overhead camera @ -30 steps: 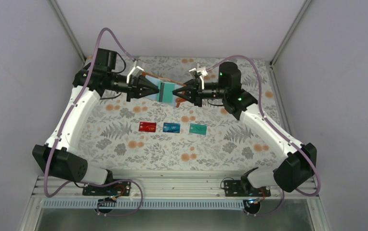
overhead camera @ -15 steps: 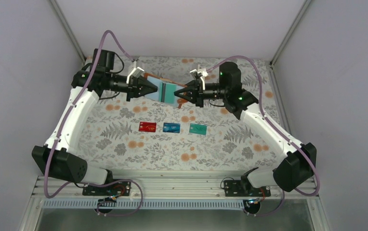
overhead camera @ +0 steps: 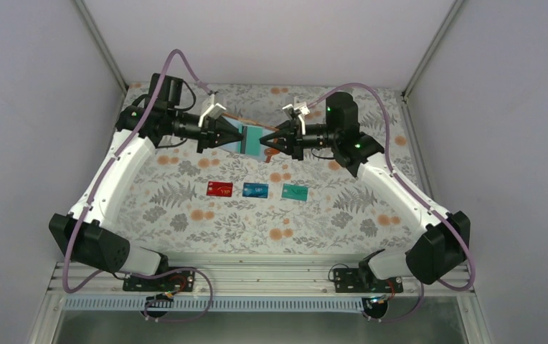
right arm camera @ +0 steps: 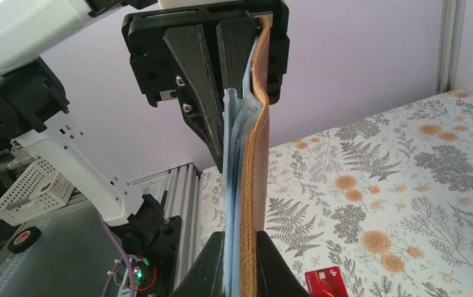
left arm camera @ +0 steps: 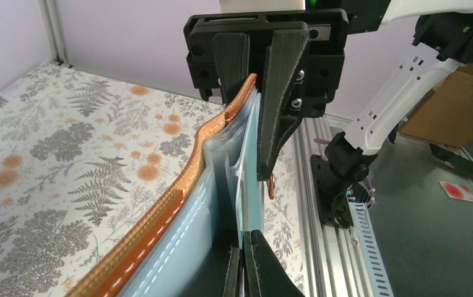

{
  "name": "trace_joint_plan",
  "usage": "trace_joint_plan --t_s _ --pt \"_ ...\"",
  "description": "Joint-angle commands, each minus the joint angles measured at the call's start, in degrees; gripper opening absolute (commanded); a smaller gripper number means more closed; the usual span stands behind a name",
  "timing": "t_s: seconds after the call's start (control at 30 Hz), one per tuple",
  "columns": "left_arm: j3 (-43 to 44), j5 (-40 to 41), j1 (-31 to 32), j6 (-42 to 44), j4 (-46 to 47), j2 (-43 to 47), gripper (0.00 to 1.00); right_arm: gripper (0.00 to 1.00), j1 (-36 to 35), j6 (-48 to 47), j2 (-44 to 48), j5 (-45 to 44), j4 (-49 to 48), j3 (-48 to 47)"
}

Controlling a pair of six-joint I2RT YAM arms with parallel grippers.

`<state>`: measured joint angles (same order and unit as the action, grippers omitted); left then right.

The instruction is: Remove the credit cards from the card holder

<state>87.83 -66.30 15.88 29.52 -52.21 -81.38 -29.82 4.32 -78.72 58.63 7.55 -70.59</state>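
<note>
Holding the small brown leather folding card holder (overhead camera: pixel 251 138) aloft over the far middle of the floral table (overhead camera: pixel 185 211), we note the left gripper (overhead camera: pixel 230 135) pinched tight on its pale blue inner pockets and the right gripper (overhead camera: pixel 269 140) clamped across cover and pockets. Leather looks stiffish, the pockets floppy. Any cards inside should be light, rigid and slick, so we nip an exposed edge. The red card (overhead camera: pixel 219 188), blue card (overhead camera: pixel 255 190) and teal card (overhead camera: pixel 295 191) lie on the table.

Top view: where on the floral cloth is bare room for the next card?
Free: the floral tabletop left of the red plastic card, right of the teal card, and the strip toward the arm bases. Crowded: far middle, where the left gripper and right gripper clamp the brown leather card holder.
</note>
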Motion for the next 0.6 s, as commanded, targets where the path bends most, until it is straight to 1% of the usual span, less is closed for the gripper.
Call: trace_joint_plan --t_s 0.0,0.13,0.17,0.37,0.47,0.5,0.53,0.57 --pt "1.0 -1.6 -0.3 2.6 -1.0 0.1 0.02 0.07 -0.3 -2.1 1.8 2.7 0.6 -1.2" --pt "0.9 -4.3 -1.6 3.2 -1.8 0.6 0.02 0.19 -0.2 -2.9 2.8 2.6 1.2 -0.3" --pt "1.0 -4.3 -1.7 3.2 -1.8 0.6 0.02 0.21 -0.2 -2.8 3.0 2.6 1.1 0.0" --pt "0.9 -4.3 -1.7 3.4 -1.9 0.5 0.02 0.20 -0.1 -2.3 3.2 1.7 1.0 0.1" --pt "1.1 -4.3 -1.7 3.3 -1.9 0.5 0.02 0.26 -0.2 -1.0 2.5 1.3 0.1 -0.4" --pt "1.0 -4.4 -1.6 3.3 -1.8 0.4 0.02 0.26 -0.2 -0.3 2.1 1.5 -0.7 -0.4" --pt "1.1 -4.5 -1.6 3.3 -1.9 0.4 0.02 0.25 -0.2 0.3 1.8 1.7 -1.4 -0.5" --pt "1.0 -4.5 -1.6 3.3 -1.9 0.4 0.02 0.22 -0.2 0.7 1.6 1.5 -2.0 -0.5"
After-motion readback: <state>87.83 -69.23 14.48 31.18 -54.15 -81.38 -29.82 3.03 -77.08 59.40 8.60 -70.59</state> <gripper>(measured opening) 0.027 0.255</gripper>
